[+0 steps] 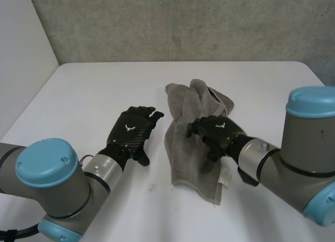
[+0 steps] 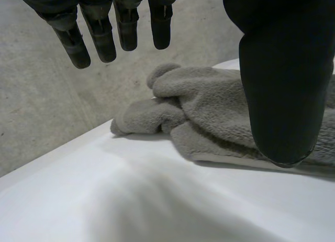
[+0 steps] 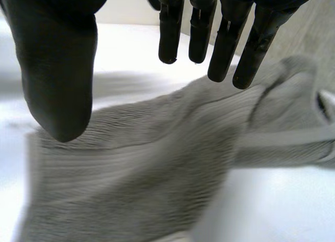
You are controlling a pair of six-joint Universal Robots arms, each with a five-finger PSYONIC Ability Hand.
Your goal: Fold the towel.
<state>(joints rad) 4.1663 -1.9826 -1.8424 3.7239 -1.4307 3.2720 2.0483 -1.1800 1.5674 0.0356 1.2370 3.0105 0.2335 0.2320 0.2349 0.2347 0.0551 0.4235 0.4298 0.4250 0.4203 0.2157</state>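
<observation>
From the head view, the towel (image 1: 192, 147) lies bunched on the bench (image 1: 94, 85), a little to my right of centre. Its long axis runs from the far side toward me, with a white label (image 1: 225, 176) at the near end. My right hand (image 1: 217, 131) sits over the towel's middle, so it is the nearer of my 2 hands. My left hand (image 1: 132, 131) lies low over the bare bench just beside the towel's left edge, apart from the cloth, fingers stretched out toward the far side.

In the left wrist view, my left hand (image 2: 282, 85) has its fingers straight and spread well off the thumb, holding nothing. The towel (image 2: 209, 111) lies on the thumb's side, its rumpled far end beyond my fingertips.

In the right wrist view, my right hand (image 3: 57, 69) hangs with straight fingers and the thumb wide apart. The towel (image 3: 146, 168) is spread under the palm, not pinched. I judge the next grasp falls to this hand.
</observation>
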